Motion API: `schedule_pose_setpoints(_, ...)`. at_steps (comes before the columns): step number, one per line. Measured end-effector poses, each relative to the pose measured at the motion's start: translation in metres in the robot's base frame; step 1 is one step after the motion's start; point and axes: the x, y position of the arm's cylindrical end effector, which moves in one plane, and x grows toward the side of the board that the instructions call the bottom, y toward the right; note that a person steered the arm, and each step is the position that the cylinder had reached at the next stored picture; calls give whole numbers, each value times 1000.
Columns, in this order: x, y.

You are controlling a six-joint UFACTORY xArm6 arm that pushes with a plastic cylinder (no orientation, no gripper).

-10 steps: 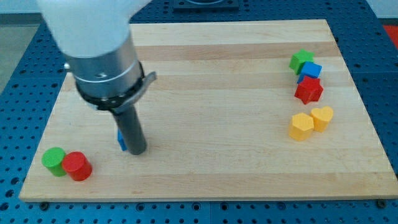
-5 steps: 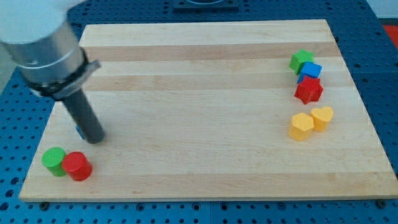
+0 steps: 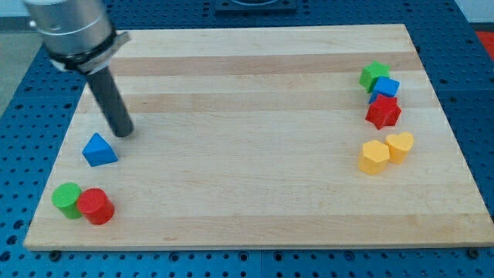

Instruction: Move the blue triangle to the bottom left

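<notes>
Wooden board (image 3: 255, 85) on blue pegboard; at the view's lower left, green cylinder (image 3: 67, 199) touching red cylinder (image 3: 96, 206), with the blue triangle (image 3: 99, 150) just above them. The rod's tip (image 3: 123, 133) sits just up-right of the triangle, apart from it, holding nothing. At the view's right: yellow hexagon block (image 3: 374, 157) touching yellow heart (image 3: 400, 146), and green star (image 3: 374, 75), blue cube (image 3: 385, 87), red star (image 3: 384, 112) stacked close.

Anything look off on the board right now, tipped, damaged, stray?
Nothing stands out. The blue triangle sits flat near the view's lower left, above the green cylinder and red cylinder. My tip is just above-right of it, apart. The other blocks sit upright on the board.
</notes>
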Motion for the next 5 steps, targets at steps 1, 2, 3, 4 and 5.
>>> schedule_pose_setpoints(1, 30, -11)
schedule_pose_setpoints(2, 53, -11)
schedule_pose_setpoints(3, 61, -15)
schedule_pose_setpoints(4, 63, -21)
schedule_pose_setpoints(5, 67, -26)
